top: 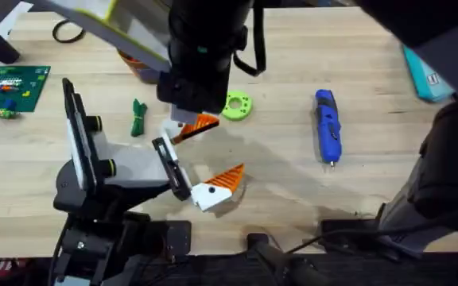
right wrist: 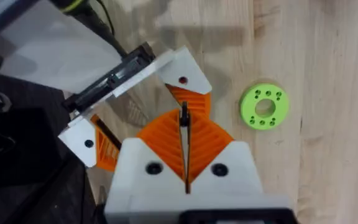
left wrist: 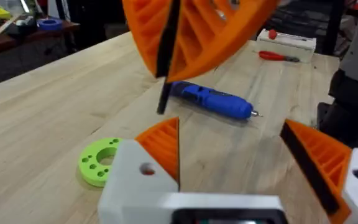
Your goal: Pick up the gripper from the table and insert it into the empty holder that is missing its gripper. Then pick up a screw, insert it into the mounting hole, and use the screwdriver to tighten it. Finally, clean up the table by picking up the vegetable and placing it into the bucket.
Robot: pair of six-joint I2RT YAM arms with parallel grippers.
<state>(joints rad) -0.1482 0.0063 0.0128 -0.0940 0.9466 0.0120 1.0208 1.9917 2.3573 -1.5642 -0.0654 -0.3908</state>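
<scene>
At holder far end, gripper wedge points right; right pincer clamped on thin black rod; left pincer apart.

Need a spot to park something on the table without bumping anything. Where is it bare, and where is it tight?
Bare wood lies right of the screwdriver, and in the stretch between it and the green ring. The near edge between the mounted orange fingertip and the right arm's base is also free. It is crowded around the holder, the vegetable and the circuit board.

Blue screwdriver lies flat; dark green vegetable seemingly flat too.
</scene>
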